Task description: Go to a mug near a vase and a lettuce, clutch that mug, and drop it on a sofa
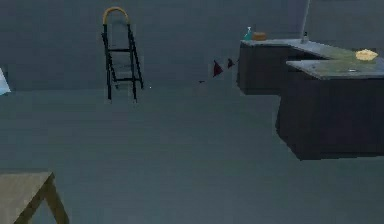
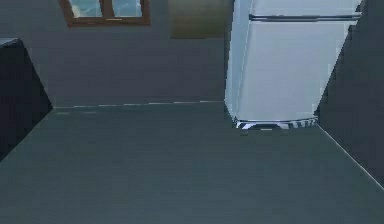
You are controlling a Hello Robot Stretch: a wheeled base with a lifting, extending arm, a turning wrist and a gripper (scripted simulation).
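Ladder (image 1: 120,55) and dark counters (image 1: 330,120) ahead; white fridge (image 2: 285,60) against wall (image 2: 150,70); claw's state cannot be told.

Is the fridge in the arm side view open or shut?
Shut. The fridge has its white doors lying flush with the body, with no gap and no interior showing.

A slim teal upright shape (image 1: 248,34), too small to name, stands on the far dark counter (image 1: 262,70).
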